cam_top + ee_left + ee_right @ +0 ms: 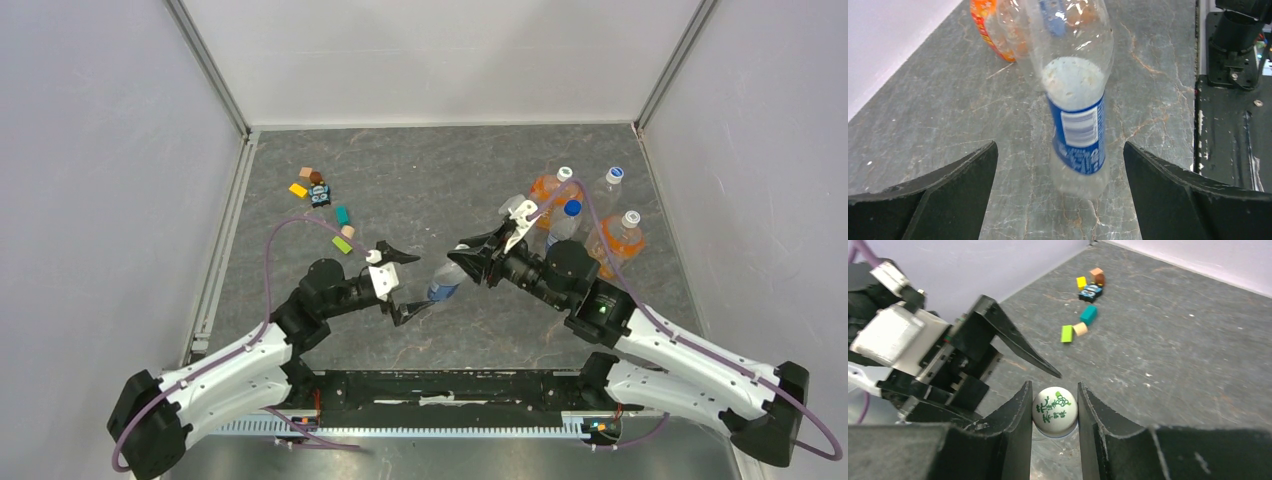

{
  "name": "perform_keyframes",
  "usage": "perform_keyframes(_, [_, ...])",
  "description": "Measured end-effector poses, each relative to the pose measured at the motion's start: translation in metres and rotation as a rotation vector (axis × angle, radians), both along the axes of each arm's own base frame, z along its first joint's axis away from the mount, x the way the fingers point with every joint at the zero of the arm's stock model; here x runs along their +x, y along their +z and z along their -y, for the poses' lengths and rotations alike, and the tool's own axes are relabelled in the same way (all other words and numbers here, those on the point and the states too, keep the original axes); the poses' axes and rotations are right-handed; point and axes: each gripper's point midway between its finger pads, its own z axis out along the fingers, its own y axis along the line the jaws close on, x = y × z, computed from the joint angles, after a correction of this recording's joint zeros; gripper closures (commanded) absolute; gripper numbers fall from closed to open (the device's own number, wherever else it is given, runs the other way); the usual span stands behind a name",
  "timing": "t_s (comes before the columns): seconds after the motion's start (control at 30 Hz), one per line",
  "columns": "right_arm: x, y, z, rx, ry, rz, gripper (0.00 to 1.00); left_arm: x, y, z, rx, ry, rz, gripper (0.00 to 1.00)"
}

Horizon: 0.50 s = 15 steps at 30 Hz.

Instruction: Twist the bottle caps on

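Here right hand point(1055, 389) pinches cap point(1055, 411); left hand point(1059, 146) wide open, straddling bottle point(1079, 132).

Left end effector point(1059, 145): two black fingers point(938, 195) spread wide at the lower corners, touching nothing.
Bottle point(1075, 95): clear and slim, between the fingers just ahead of their tips, nearer the right one, apart from both; far end cut off by the upper edge.
Label band point(1079, 135): blue with white print, around the bottle's lower part.
Orange-liquid bottle point(993, 30): farther ahead and left, partly behind the clear one.
Counter point(948, 110): grey, veined like stone.
Wall point(888, 40): pale, far ahead-left.
Black mount point(1233, 55): beyond the right finger, at the counter's edge.
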Motion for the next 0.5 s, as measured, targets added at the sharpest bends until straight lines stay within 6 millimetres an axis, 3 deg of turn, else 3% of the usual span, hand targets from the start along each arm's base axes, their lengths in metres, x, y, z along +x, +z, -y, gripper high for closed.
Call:
perform_keyframes(0.2, [0.014, -0.003, 0.037, -0.097, -0.146, 0.004, 1.00, 0.009, 0.011, -0.015, -0.021, 0.112, 0.009, 0.00])
perform_keyframes(0.5, [0.044, -0.019, 0.111, -0.235, -0.427, -0.003, 1.00, 0.011, -0.007, -0.056, 0.051, 0.321, -0.129, 0.00])
